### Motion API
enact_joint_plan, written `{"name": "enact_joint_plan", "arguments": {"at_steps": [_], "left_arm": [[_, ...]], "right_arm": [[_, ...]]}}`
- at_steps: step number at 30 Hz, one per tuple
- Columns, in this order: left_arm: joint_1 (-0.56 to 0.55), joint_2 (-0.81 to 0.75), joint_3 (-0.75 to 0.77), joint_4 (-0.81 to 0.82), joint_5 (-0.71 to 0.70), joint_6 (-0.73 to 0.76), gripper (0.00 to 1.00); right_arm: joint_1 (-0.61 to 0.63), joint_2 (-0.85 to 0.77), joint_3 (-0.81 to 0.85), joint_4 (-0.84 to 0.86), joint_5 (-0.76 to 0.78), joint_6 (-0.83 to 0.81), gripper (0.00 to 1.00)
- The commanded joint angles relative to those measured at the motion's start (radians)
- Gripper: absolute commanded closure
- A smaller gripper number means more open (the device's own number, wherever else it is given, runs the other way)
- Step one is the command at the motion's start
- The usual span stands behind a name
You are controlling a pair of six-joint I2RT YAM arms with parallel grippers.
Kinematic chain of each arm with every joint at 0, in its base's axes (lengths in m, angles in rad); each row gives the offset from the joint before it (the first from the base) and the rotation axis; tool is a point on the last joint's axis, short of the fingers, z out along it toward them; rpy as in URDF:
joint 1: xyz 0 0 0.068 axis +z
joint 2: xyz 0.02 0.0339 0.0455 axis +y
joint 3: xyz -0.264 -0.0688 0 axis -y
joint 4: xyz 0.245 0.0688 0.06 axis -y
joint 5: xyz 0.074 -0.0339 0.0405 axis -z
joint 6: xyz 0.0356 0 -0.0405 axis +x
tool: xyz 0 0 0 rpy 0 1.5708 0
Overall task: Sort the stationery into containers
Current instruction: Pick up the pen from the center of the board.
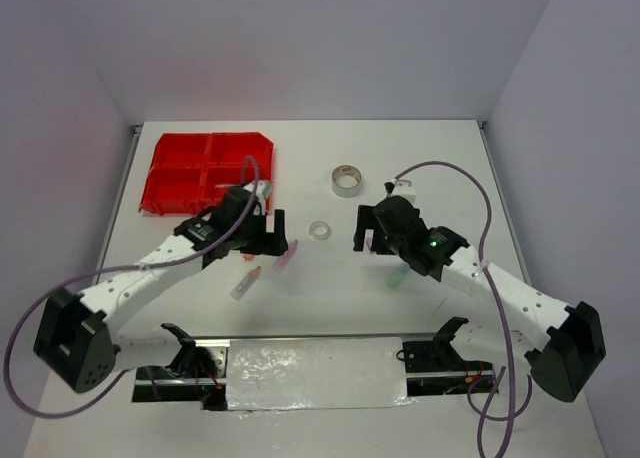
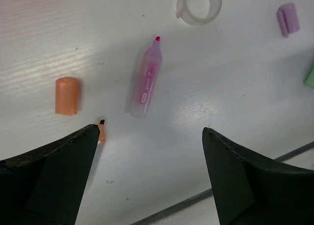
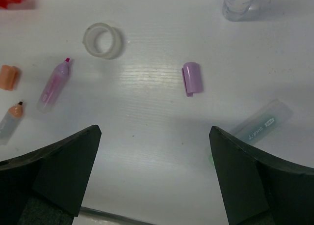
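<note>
Spread wide, the left fingers (image 2: 54, 176) hover near a pink marker (image 2: 145, 80) at twelve o'clock, seemingly light and slick, best pinched mid-barrel.

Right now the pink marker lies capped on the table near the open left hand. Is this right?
No. The pink marker is uncapped, its tip bare, as the left wrist view shows. It does lie on the table near the open left hand.

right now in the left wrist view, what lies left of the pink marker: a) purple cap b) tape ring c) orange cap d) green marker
c: the orange cap sits left of the pink marker, apart from it.
</note>
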Motion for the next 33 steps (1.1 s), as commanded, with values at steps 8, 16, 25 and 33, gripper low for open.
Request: {"name": "enact_joint_plan", "arguments": {"at_steps": [8, 16, 25, 33], "left_arm": [[-0.076, 0.347, 0.148, 0.103, -0.1, 0.149, 0.17], [-0.092, 0.467, 0.212, 0.086, -0.133, 0.185, 0.28], [-0.11, 0.525, 0.189, 0.076, -0.122, 0.165, 0.41], [-0.15, 0.551, 0.168, 0.066, -0.143, 0.142, 0.47]], "right_arm": [[-0.01, -0.16, -0.034, -0.016, -0.109, -0.073, 0.01], [-0.01, -0.223, -0.032, -0.042, -0.118, -0.1, 0.01], [-0.012, -0.233, -0.049, -0.036, -0.135, -0.105, 0.01], [-0.01, -0.236, -0.06, -0.021, -0.17, -0.1, 0.02]]}}
